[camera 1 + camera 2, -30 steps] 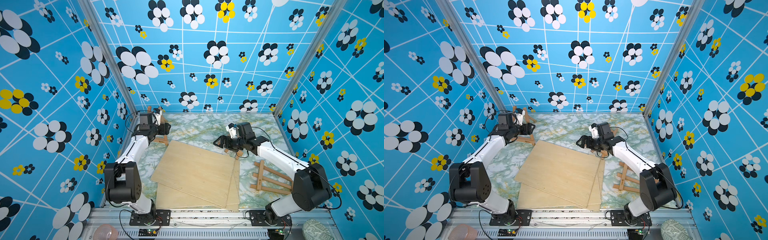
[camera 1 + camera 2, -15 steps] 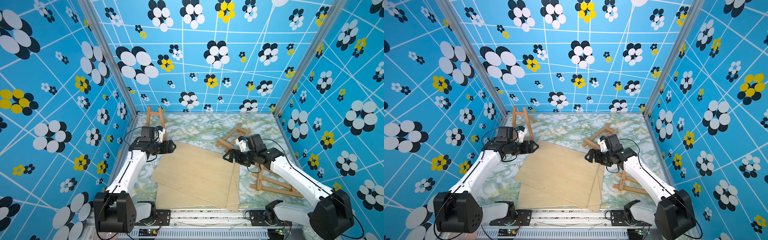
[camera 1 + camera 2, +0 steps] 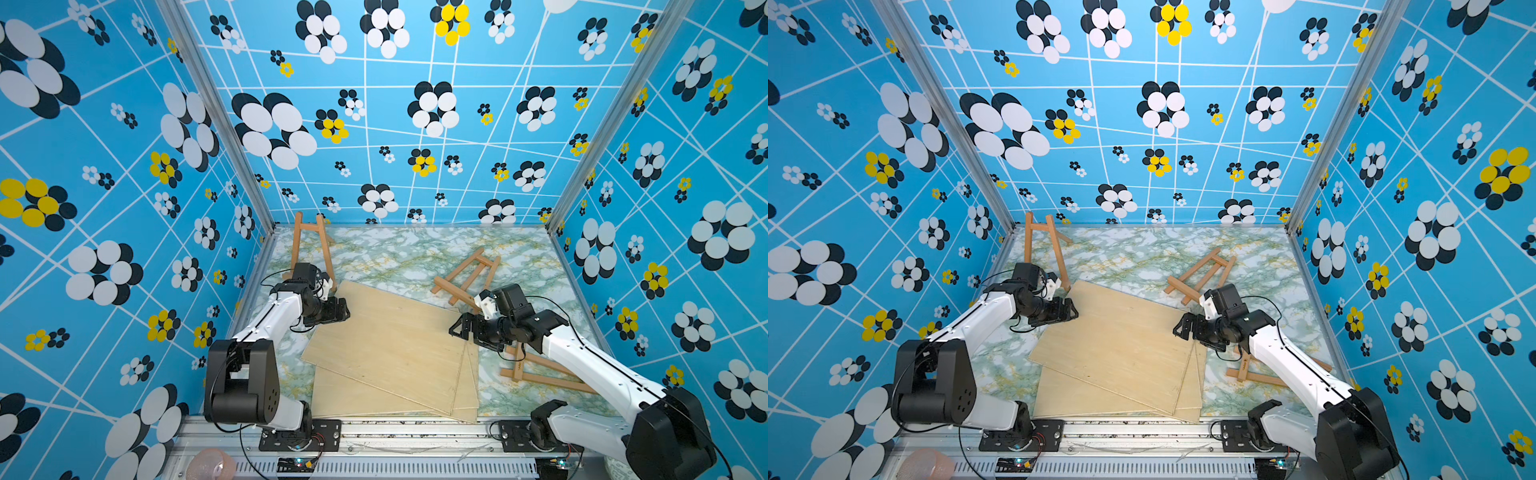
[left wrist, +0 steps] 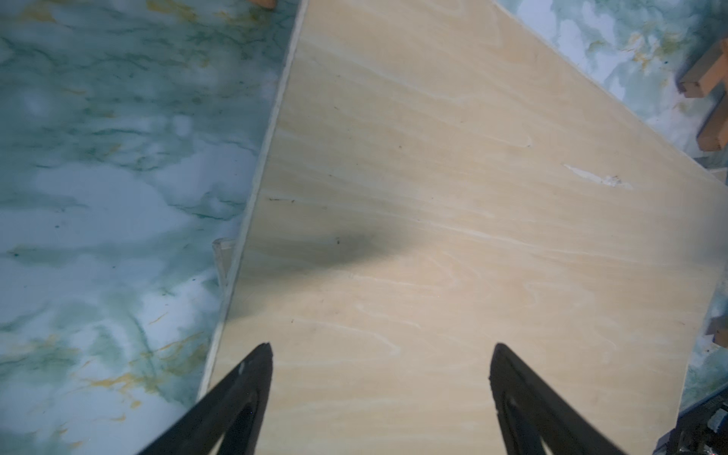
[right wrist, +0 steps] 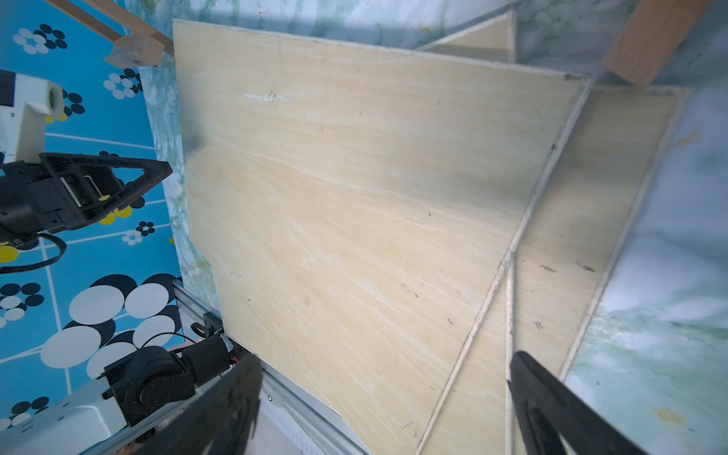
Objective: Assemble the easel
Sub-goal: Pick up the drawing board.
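**A:** What's closest to you?

**B:** The near easel (image 3: 536, 372), lying flat under my right forearm. Next come the stacked boards (image 3: 395, 340). My left gripper (image 4: 380, 354) and right gripper (image 5: 384, 374) hover over opposite edges of the top board, both spread wide and holding nothing.

**A:** Which piece comes next?

**B:** Probably the slanting easel (image 3: 467, 276). It lies flat on the table (image 3: 395, 257) just beyond my right gripper, with its legs running away toward the far right, so my right arm is nearer. Farthest off, the upright easel (image 3: 309, 245) stands in the far left corner, past my left gripper.
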